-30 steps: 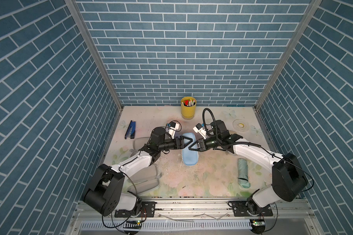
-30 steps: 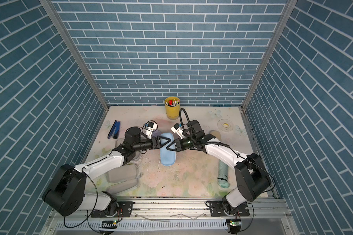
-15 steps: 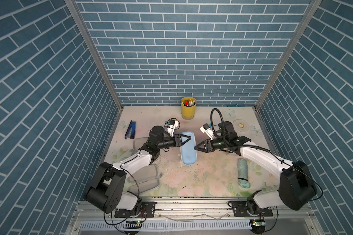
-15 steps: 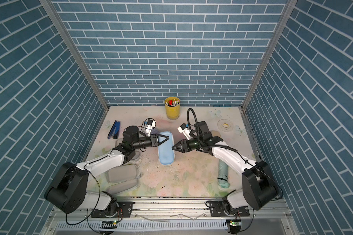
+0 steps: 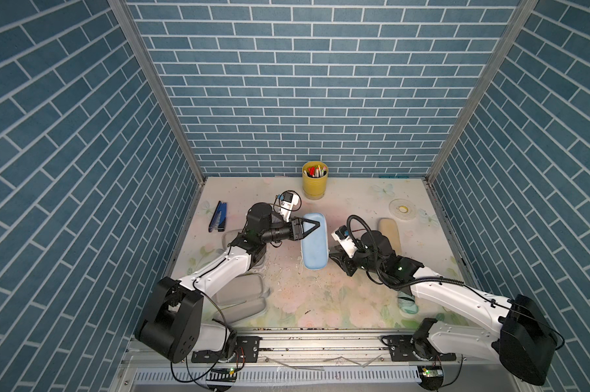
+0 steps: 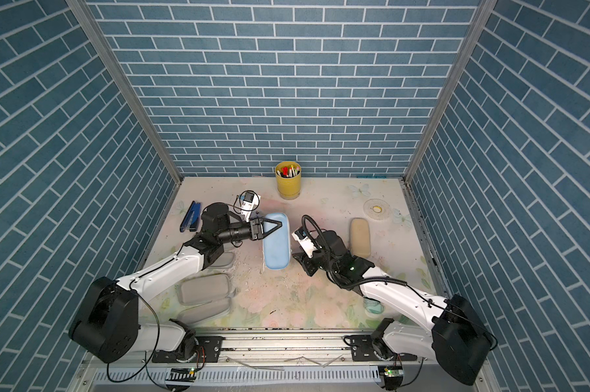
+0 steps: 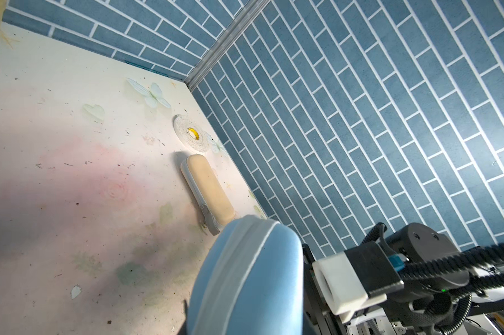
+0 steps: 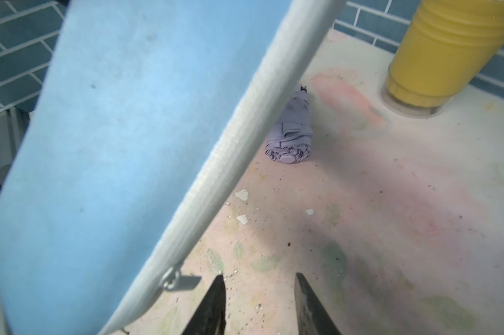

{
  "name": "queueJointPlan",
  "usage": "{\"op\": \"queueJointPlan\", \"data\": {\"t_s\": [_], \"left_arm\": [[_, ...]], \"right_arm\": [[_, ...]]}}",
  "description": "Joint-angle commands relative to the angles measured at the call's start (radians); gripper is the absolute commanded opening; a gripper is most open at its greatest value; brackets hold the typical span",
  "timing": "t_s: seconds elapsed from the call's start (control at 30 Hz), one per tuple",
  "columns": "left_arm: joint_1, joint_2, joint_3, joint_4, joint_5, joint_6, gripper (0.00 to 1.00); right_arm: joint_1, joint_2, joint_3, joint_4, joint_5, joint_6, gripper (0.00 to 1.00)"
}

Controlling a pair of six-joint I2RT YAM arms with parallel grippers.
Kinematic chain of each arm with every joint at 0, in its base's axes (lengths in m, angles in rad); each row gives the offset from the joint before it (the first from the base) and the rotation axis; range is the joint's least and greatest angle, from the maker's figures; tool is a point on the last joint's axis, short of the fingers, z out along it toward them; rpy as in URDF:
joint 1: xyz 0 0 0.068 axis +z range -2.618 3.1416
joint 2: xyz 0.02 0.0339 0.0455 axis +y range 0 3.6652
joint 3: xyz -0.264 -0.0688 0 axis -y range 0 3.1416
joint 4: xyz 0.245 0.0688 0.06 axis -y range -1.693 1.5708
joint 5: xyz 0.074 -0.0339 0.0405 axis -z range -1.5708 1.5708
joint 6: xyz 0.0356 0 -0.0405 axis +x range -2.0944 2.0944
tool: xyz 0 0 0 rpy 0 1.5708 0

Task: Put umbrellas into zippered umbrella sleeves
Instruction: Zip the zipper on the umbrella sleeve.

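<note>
**Desk:** Where do you have the light blue sleeve (image 5: 315, 241)?

**Operator:** I see it mid-table (image 5: 347, 305), running front to back, its two halves together. In my right wrist view it appears at a slant. The grey zip band faces the camera and the puller (image 8: 184, 282) hangs at the near end.

**Desk:** And your left gripper (image 5: 313, 225)?

**Operator:** I have it at the sleeve's far end, drawn narrow onto the shell. In both top views its fingers overlap the sleeve. My left wrist camera shows only the sleeve's rounded end up close, not the fingers.

**Desk:** The right gripper (image 8: 259, 304)?

**Operator:** I see a modest gap between its tips and nothing in it. It sits well above the table, just beside the sleeve's near end, not touching it.

**Desk:** Umbrellas?

**Operator:** I find the lilac umbrella (image 8: 292, 136) lying on the table past the sleeve, with the yellow pen cup (image 8: 448, 49) further back. The mint green umbrella (image 5: 408, 304) lies at the right front, mostly hidden under my right arm.

**Desk:** Other sleeves?

**Operator:** I see the tan sleeve (image 5: 389, 234) closed on the right, near the tape roll (image 5: 402, 209). An open sleeve (image 5: 239, 292), grey-white inside, lies at the left front beside my left arm.
</note>
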Motion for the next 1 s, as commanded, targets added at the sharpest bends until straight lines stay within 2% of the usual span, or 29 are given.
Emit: {"op": "queueJointPlan", "data": {"t_s": [0.0, 0.43, 0.97], "left_arm": [[0.005, -0.029, 0.048, -0.011, 0.001, 0.043, 0.26], [0.013, -0.045, 0.075, -0.047, -0.051, 0.091, 0.24], [0.000, -0.048, 0.074, -0.040, -0.027, 0.104, 0.21]], "right_arm": [[0.052, -0.014, -0.012, 0.121, 0.128, -0.119, 0.39], [0.114, -0.018, -0.051, 0.175, 0.177, -0.151, 0.40], [0.133, 0.014, -0.034, 0.270, 0.208, -0.201, 0.39]]}}
